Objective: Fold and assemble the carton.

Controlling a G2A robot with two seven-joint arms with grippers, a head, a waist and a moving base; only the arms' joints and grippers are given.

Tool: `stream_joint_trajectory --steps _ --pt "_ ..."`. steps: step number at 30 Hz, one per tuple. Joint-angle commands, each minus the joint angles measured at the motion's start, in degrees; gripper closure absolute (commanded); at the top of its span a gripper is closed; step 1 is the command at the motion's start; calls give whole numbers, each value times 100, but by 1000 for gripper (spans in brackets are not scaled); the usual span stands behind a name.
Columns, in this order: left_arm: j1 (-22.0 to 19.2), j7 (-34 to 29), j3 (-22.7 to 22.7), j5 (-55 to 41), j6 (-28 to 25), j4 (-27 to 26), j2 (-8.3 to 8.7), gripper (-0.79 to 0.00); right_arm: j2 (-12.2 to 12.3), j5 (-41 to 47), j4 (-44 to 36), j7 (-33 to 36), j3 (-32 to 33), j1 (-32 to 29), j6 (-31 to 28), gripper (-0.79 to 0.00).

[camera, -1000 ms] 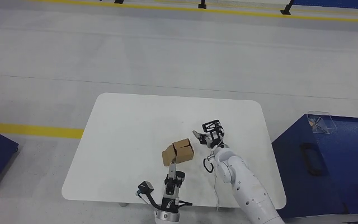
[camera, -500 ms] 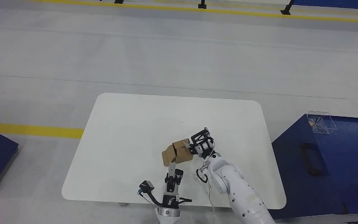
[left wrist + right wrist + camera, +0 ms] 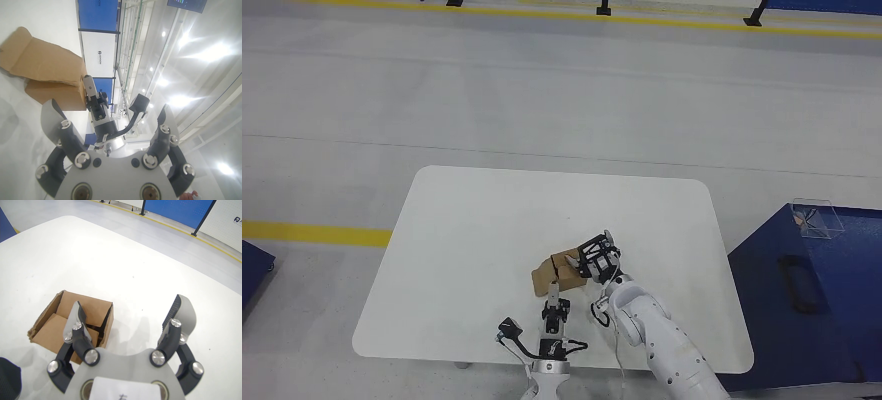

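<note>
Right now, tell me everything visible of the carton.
The carton is a small brown corrugated-cardboard box, open side up on the white table, toward the robot's edge. Flaps lie folded across its floor; one flap sticks out from a side. The right gripper, open, is above the carton with one finger over its top. The left gripper, open, is close by its near side; contact cannot be told.
</note>
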Motion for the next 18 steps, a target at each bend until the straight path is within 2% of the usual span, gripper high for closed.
stream_joint_trajectory --steps 1,13,18 --pt "-59 0 8 -144 -33 82 -30 -785 -4 -5 18 -4 6 6 -3 -785" --pt "-429 -441 -18 -1355 -55 484 -176 -785 -4 -68 -39 0 96 -28 -61 -785" --pt "-587 -543 -69 -1511 -46 697 -226 -785 2 -120 -98 11 134 -71 -82 -785"
